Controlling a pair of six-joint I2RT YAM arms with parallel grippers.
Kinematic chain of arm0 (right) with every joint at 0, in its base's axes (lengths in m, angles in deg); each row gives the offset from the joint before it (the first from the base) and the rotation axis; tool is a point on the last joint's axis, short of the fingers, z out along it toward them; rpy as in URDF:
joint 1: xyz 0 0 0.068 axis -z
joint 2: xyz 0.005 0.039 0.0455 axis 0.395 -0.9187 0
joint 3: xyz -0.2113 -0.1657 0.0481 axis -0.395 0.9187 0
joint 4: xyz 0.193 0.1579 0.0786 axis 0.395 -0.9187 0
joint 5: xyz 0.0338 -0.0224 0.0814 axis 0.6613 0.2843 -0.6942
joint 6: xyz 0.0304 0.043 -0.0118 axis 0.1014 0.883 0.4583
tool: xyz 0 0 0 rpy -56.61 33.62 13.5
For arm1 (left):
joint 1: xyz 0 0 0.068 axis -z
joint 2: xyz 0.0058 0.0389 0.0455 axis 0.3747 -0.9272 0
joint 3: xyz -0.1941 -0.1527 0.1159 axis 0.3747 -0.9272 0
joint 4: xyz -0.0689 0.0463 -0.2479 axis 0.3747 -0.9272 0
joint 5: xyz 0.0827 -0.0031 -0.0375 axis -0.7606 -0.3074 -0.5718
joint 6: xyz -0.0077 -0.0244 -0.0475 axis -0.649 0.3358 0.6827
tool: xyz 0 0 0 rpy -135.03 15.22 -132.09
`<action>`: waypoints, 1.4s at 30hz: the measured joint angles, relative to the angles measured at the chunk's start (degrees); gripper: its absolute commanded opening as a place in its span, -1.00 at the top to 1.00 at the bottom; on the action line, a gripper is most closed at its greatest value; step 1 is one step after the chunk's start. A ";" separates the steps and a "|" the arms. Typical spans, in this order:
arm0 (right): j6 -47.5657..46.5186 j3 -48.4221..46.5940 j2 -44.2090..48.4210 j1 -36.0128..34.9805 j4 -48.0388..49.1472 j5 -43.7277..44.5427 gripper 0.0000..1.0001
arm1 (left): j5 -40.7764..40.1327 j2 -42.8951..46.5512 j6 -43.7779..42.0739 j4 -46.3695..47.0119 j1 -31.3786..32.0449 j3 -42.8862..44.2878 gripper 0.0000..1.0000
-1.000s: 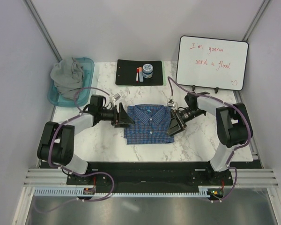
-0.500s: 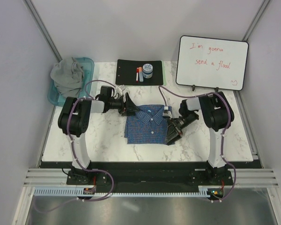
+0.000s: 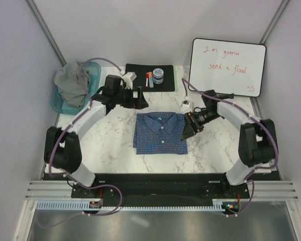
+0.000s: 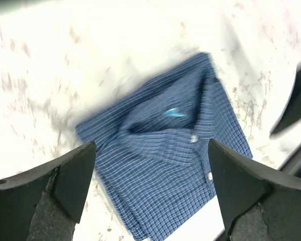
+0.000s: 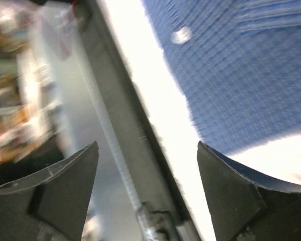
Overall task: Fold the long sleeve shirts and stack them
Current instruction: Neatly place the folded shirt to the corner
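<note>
The blue-and-white check shirt (image 3: 160, 132) lies folded flat at the table's middle, collar toward the back. It also shows in the left wrist view (image 4: 165, 160) and the right wrist view (image 5: 241, 75). The grey shirt (image 3: 72, 82) is bunched in the teal tub (image 3: 93, 69) at the back left. My left gripper (image 3: 139, 98) is open and empty, raised behind the folded shirt's back left corner. My right gripper (image 3: 186, 130) is open and empty at the shirt's right edge, just off the cloth.
A black clipboard (image 3: 135, 80) with a small round tin (image 3: 158, 75) and markers sits at the back centre. A whiteboard (image 3: 227, 67) with red writing stands at the back right. Grey walls close in both sides.
My left gripper has lifted off the shirt's left side and swung back toward the clipboard. My right gripper has drawn slightly off the shirt's right edge. The shirt stays folded.
</note>
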 measured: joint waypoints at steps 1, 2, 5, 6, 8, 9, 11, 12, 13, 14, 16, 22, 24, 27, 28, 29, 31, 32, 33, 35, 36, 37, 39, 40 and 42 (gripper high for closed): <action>2.03 -0.07 3.19 1.03 2.62 3.41 -0.94 | -6.25 3.43 -3.23 -2.21 3.34 1.79 -0.99; 3.96 -0.35 6.21 1.86 4.87 6.97 -0.96 | -11.37 6.54 -6.03 -3.63 7.34 3.34 -0.99; 7.56 -1.33 14.95 3.43 12.15 20.70 -0.96 | -21.40 13.55 -10.86 -5.95 19.67 5.14 -0.99; 8.22 -1.97 16.94 3.45 13.64 24.11 -0.96 | -22.86 14.75 -11.19 -6.93 22.03 5.14 -0.99; 9.51 -4.52 20.50 3.37 16.68 33.09 -0.96 | -23.69 15.15 -11.65 -9.16 22.82 5.46 -0.99; 9.88 -5.70 21.24 3.30 17.70 35.76 -0.96 | -23.47 14.47 -12.00 -10.19 22.40 5.84 -0.99; 9.99 -8.66 21.90 3.32 19.02 40.13 -0.96 | -21.55 11.76 -13.97 -12.74 21.70 7.28 -0.99; 9.99 -9.86 21.88 3.34 19.28 41.55 -0.96 | -21.57 9.77 -15.19 -13.68 21.92 8.07 -0.99; 10.01 -10.29 21.81 3.39 19.39 42.27 -0.96 | -22.32 7.30 -16.85 -14.60 23.10 9.16 -0.99; 10.01 -10.36 21.77 3.39 19.34 42.60 -0.96 | -23.08 5.25 -18.05 -15.19 24.20 10.05 -0.99; 10.05 -10.34 21.42 3.39 18.58 42.75 -0.96 | -23.71 -0.68 -20.96 -17.33 26.99 12.98 -0.99; 10.45 -8.17 20.15 3.56 17.33 42.58 -0.96 | -23.87 -13.31 -26.80 -22.58 29.33 17.40 -0.99; 10.71 -8.11 19.45 3.72 16.94 42.29 -0.96 | -24.04 -16.81 -28.50 -23.47 29.00 19.12 -0.99; 11.06 -8.11 18.56 3.82 16.83 41.99 -0.96 | -24.26 -21.90 -32.35 -24.55 28.35 20.48 -0.98; 11.08 -8.11 18.40 3.89 16.79 41.88 -0.96 | -24.26 -22.32 -33.68 -25.18 28.17 20.98 -0.97; 11.08 -8.11 18.36 3.93 16.72 41.86 -0.96 | -24.04 -21.90 -34.42 -25.20 27.96 20.76 -0.97; 11.06 -8.11 18.36 4.11 16.61 41.90 -0.96 | -22.62 -20.70 -36.65 -24.02 26.69 18.29 -0.96; 11.04 -8.11 18.36 4.13 16.52 41.92 -0.96 | -21.97 -19.54 -37.75 -23.47 25.73 16.61 -0.96; 10.99 -8.11 18.36 4.13 16.33 41.97 -0.96 | -21.49 -18.27 -38.86 -23.17 24.70 14.99 -0.96; 10.84 -8.11 18.34 4.24 16.00 42.05 -0.96 | -21.11 -13.99 -41.94 -22.18 21.53 8.68 -0.96; 10.78 -8.13 18.27 4.33 15.72 42.07 -0.96 | -21.14 -11.74 -43.50 -22.53 19.65 5.88 -0.96; 10.69 -8.17 18.18 4.33 15.50 42.07 -0.96 | -21.11 -9.79 -44.85 -22.77 17.97 3.30 -0.96; 10.47 -8.79 17.59 4.37 14.67 42.12 -0.96 | -21.22 -6.01 -47.69 -23.45 13.79 -1.44 -0.96; 10.36 -9.16 17.20 4.39 14.45 42.14 -0.96 | -21.20 -4.24 -49.29 -23.67 11.45 -3.69 -0.96; 10.25 -10.03 16.52 4.39 13.88 42.27 -0.96 | -21.55 -1.44 -52.04 -24.04 7.37 -6.95 -0.96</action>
